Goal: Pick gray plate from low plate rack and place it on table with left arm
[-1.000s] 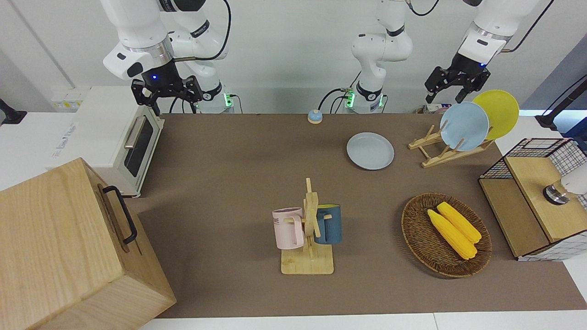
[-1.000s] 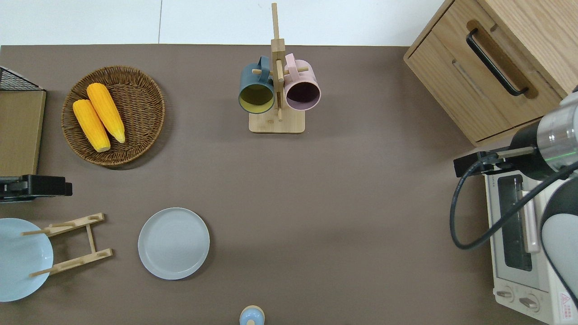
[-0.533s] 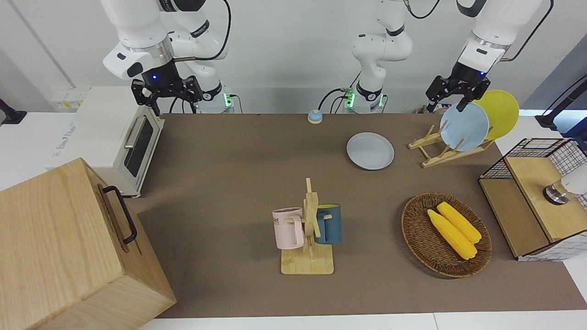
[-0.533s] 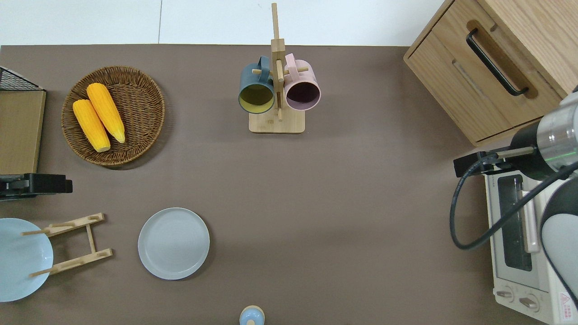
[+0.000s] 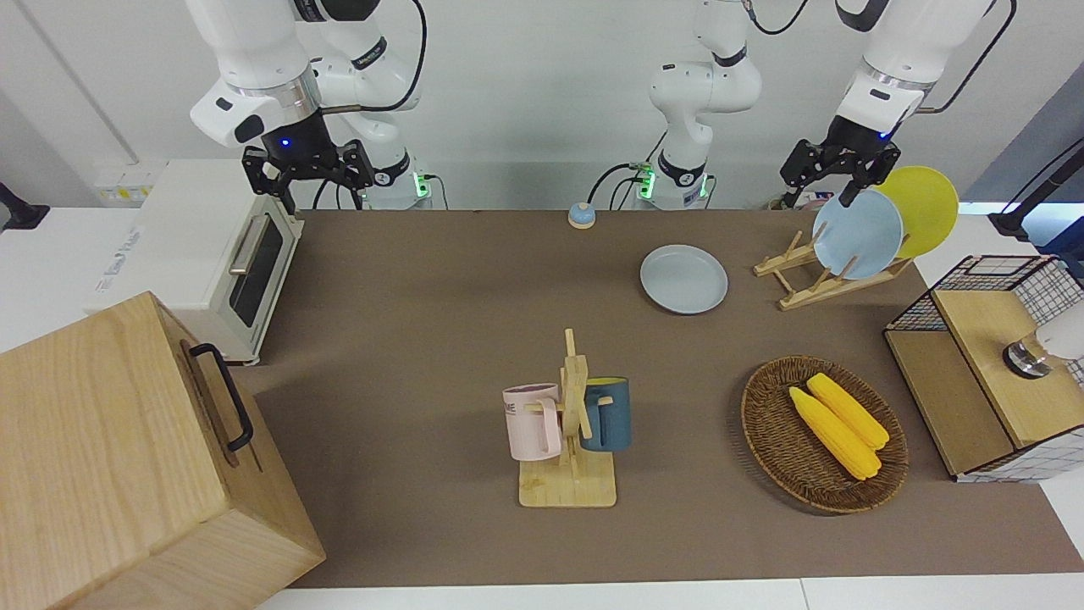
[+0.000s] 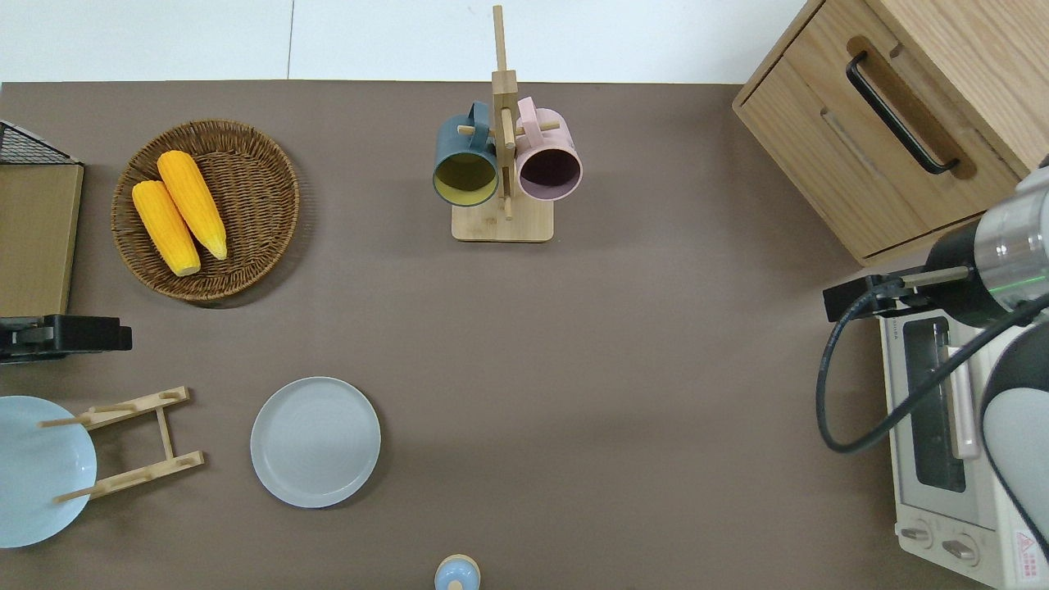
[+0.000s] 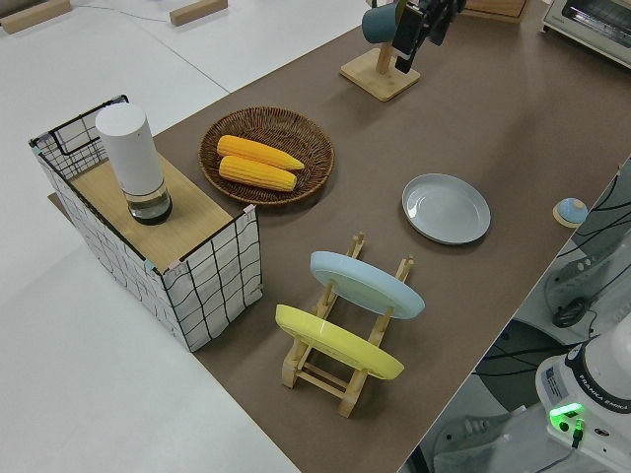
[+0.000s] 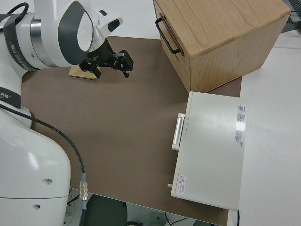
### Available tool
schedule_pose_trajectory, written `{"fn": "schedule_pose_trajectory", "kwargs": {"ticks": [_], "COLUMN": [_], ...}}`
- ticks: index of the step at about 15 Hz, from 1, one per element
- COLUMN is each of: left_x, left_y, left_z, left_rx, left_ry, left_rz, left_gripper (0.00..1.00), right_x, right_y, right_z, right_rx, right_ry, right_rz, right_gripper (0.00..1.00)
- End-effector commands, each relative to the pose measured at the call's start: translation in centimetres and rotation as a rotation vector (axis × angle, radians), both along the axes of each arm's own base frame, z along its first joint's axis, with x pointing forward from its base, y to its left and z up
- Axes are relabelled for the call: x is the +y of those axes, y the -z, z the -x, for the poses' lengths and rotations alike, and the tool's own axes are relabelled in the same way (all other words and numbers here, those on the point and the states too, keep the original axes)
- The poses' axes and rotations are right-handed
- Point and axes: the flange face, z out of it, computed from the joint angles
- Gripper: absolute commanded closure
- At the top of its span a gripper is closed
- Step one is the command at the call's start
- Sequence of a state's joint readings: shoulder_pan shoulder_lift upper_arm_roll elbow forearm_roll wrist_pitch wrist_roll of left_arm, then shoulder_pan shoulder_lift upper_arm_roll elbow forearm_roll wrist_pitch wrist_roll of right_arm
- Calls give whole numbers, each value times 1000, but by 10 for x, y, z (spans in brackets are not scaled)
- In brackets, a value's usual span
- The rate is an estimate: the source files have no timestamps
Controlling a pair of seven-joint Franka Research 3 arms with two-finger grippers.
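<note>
The gray plate point(image 5: 683, 279) lies flat, face up, on the tabletop point(image 5: 440, 339), just beside the rack point(image 5: 820, 275) and clear of it. My left end effector point(image 5: 830, 180) hangs in the air with fingers spread, holding nothing. My right arm is parked.

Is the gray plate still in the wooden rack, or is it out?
Out. The gray plate lies flat on the table, beside the low plate rack, touching none of its pegs.
</note>
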State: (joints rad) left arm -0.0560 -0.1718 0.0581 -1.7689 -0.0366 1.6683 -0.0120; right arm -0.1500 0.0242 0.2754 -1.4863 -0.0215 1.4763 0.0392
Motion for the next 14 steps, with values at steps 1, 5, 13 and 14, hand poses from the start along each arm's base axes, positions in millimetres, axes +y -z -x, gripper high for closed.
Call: {"fn": "schedule_pose_trajectory", "kwargs": {"ticks": [1,5,13,14], "left_x": [0,0,3,2], "left_y": [17,32,31,30], "left_z": [3,2,7,7], "left_rx": [-30,-50,-14,-15], "left_ry": [15,14,11,12], "left_rz": [-30,-36,-32,-31], "left_gripper": [11,7,0,0], "right_x": [-2,-1,-1,-1], "right_y": [-4,-4,-4,-4], "right_z": [2,2,2,2], "right_rx": [2,2,2,2], "right_ry": [16,14,14,14], "right_rz": [3,3,3,3], "right_gripper": [17,17,17,17]}}
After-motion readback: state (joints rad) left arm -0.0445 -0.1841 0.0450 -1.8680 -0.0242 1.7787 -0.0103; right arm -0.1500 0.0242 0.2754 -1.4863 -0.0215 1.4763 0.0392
